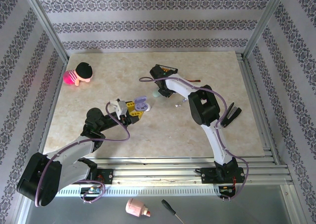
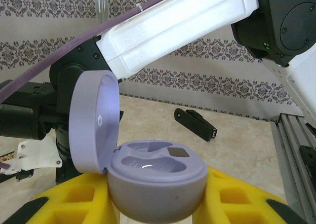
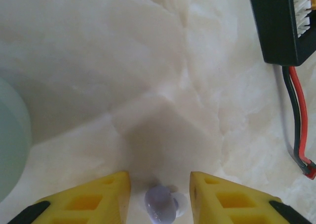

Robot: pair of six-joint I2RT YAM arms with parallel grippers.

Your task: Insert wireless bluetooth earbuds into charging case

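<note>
The left claw grips the rounded lavender plastic charging case at bottom centre of the left wrist view, its lid hinged upright at left. Over the pale marbled surface, the right claw stands open. The tiny lavender plastic earbud lies between its parted jaws at bottom centre, with a gap on the earbud's left.
</note>
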